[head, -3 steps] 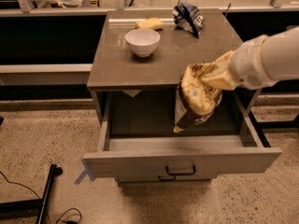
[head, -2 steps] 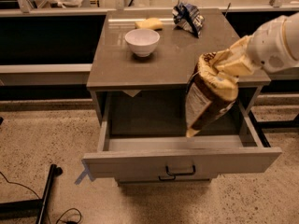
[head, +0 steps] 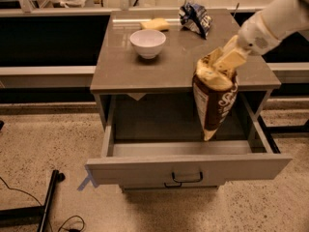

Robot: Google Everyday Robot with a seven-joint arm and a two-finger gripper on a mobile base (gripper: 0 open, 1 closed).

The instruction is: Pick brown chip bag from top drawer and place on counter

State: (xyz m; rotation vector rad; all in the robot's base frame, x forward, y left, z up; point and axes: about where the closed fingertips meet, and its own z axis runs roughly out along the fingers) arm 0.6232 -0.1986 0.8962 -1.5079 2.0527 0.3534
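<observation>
The brown chip bag [head: 215, 103] is clamped at its top, seemingly, by the gripper [head: 231, 59], hung above the open top drawer [head: 188, 166].

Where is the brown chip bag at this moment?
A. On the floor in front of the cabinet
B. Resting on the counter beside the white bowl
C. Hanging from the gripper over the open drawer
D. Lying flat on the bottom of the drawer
C: the gripper, at the front right edge of the counter, has its jaws closed on the top end of the chip bag, which hangs over the open drawer.
</observation>
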